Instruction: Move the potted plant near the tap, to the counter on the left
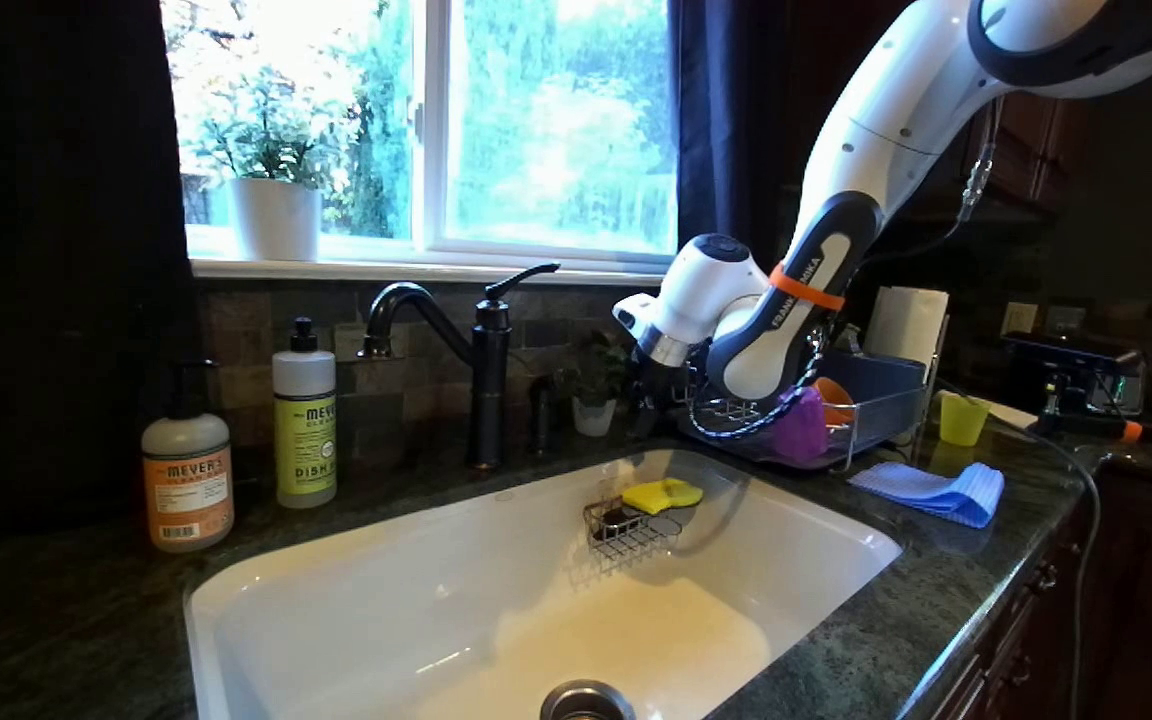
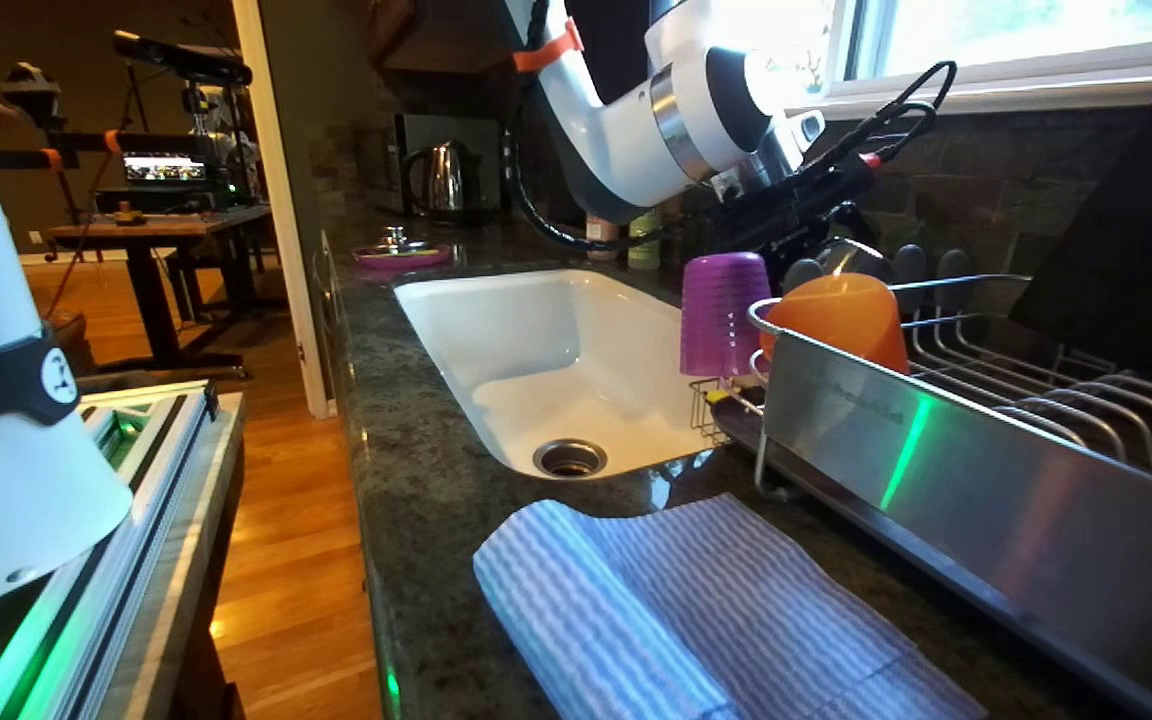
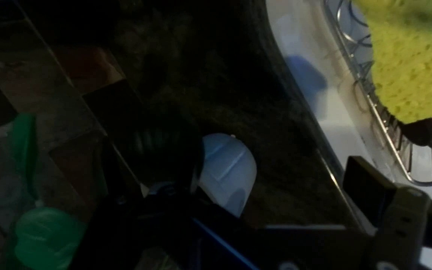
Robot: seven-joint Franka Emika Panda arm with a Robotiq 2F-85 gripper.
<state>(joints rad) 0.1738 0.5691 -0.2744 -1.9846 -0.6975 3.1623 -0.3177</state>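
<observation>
The potted plant, small and spiky-leaved in a small white pot, stands on the dark counter right of the tap. My gripper is low, just right of it. In the wrist view the pot lies between the fingers of my open gripper, close to the left finger, which hides part of it. I cannot tell if they touch. Green leaf-like shapes show at the left of that view. In an exterior view my gripper is behind the orange cup, and the plant is hidden.
The white sink has a wire basket with a yellow sponge. Two soap bottles stand left of the tap. A dish rack with a purple cup and an orange cup stands right. A blue cloth lies nearby.
</observation>
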